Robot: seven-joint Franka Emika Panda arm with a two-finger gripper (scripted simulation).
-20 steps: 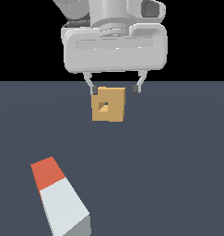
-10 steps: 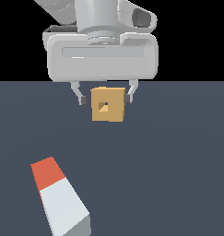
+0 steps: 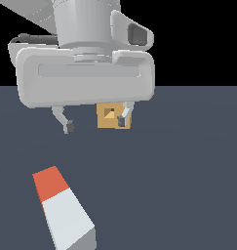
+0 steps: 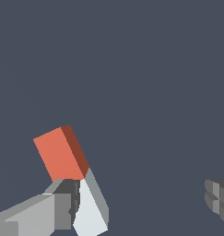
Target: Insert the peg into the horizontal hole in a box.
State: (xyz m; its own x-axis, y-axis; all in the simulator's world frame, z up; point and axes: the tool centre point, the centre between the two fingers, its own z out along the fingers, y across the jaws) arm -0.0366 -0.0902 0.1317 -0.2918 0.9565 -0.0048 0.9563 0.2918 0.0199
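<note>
The peg (image 3: 64,210) lies flat on the dark floor in the near part of the exterior view, its orange-red end (image 3: 50,183) pointing away. The tan box (image 3: 109,123) stands farther back, its dark hole (image 3: 108,113) visible, partly covered by the hand and one finger. My gripper (image 3: 96,123) hangs open and empty above the floor, between box and peg. In the wrist view the peg (image 4: 62,154) shows beside one finger (image 4: 49,214), which overlaps its white part; the other finger (image 4: 219,198) is far to the side. The box is out of that view.
A plain dark grey floor (image 3: 188,171) surrounds the peg and box. No other objects show.
The hand has moved toward the camera and to the exterior view's left, away from straddling the box and closer to the peg. Its fingers stay open. Peg and box have not moved.
</note>
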